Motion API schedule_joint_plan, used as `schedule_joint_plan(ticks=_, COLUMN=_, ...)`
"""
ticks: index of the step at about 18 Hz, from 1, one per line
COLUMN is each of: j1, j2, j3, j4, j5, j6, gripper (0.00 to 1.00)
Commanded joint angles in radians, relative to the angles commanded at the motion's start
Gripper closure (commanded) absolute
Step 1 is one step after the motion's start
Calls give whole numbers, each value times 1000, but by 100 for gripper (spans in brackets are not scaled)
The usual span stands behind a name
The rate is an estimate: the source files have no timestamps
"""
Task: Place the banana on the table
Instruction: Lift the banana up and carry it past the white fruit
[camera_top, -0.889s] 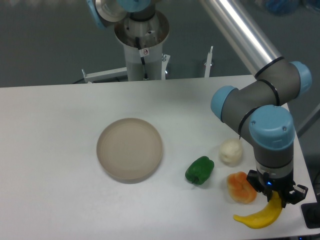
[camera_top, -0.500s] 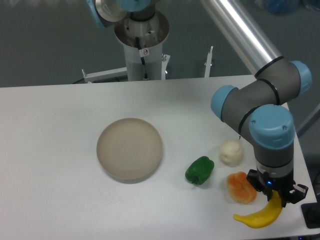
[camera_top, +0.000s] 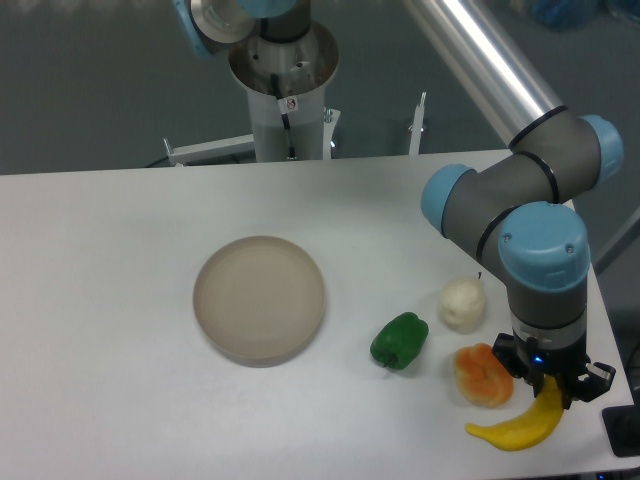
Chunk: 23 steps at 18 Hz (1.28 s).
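Observation:
The bright-yellow banana (camera_top: 515, 430) is held in the air above the front right corner of the white table (camera_top: 120, 300), its left tip well clear of the tabletop and its right end raised. My gripper (camera_top: 552, 388) points down at a tilt over that raised end and is shut on it, the dark fingers on either side of the banana.
A lumpy orange fruit (camera_top: 482, 374) sits just left of the gripper, well below it on the table. A white lumpy item (camera_top: 462, 304) and a green pepper (camera_top: 400, 340) lie further left. A round beige plate (camera_top: 259, 297) sits mid-table. The table's right and front edges are close to the gripper.
The arm and gripper have moved very slightly to the back, and the held banana has moved with them. Nothing else moved.

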Motion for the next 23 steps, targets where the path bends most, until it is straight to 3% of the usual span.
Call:
schedule_joint_plan(ticks=7, j1=31, j2=98, j3=-100, j4=-14, j5=-6, j6=54, gripper=74)
schedule_joint_plan(ticks=13, j1=92, j2=207, j3=-184, j4=-94, j5=-11, j6=164, gripper=74)
schedule_joint_plan(ticks=20, j1=205, j2=307, j3=-350, j4=-83, j5=-83, j6=343, gripper=74)
schedule_joint_plan(ticks=23, j1=258, j2=321, j3=-409, j4=-75, j5=-120, j6=428, gripper=74)
